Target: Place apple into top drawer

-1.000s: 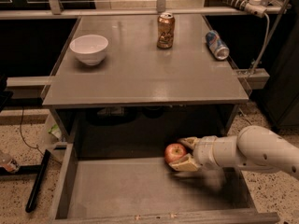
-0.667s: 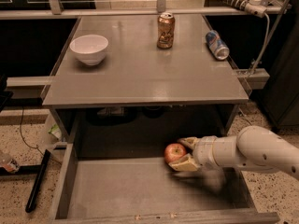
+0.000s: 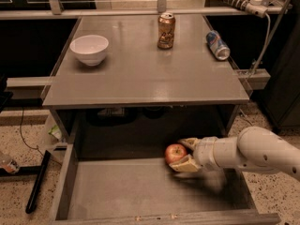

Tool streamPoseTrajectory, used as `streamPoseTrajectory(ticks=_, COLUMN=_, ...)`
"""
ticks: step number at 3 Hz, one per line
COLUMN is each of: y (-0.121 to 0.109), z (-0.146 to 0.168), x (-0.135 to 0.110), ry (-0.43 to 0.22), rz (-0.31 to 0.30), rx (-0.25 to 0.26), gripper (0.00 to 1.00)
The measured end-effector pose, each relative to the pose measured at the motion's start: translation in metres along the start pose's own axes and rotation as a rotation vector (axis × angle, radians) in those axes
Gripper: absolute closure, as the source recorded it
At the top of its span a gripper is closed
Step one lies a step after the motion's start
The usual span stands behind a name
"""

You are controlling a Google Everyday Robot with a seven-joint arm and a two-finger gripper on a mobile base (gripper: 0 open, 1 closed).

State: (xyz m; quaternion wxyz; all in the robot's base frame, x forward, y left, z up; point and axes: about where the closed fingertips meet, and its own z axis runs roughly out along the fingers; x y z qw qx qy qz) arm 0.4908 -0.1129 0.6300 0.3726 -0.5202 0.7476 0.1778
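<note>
Over the right rear of the drawer (image 3: 122,189), the hand (image 3: 182,154) is opening around the apple (image 3: 174,152), which looks clear of the floor. Risk: if dropped from here, the round apple may bounce or roll into a wall. Lower first.

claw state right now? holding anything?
Claw: opening around the round red-and-yellow apple, over the right side of the wide grey open drawer.

Grey table (image 3: 140,78): white bowl (image 3: 89,49) rear-left, upright brown can (image 3: 166,30) rear-centre, blue can (image 3: 218,45) on its side nr right edge. Gripper (image 3: 179,154) below tabletop, in open top drawer (image 3: 140,191), right side, fingers opening around apple (image 3: 175,153).
</note>
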Motion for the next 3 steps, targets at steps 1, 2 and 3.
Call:
streamPoseTrajectory(ticks=1, y=0.0000, z=0.0000, x=0.0000, ry=0.000, rz=0.000, rx=0.000, gripper=0.14)
streamPoseTrajectory(ticks=2, y=0.0000, z=0.0000, x=0.0000, ry=0.000, rz=0.000, rx=0.000, gripper=0.00)
streamPoseTrajectory(ticks=3, y=0.0000, z=0.0001, x=0.0000, ry=0.000, rz=0.000, rx=0.000, gripper=0.00)
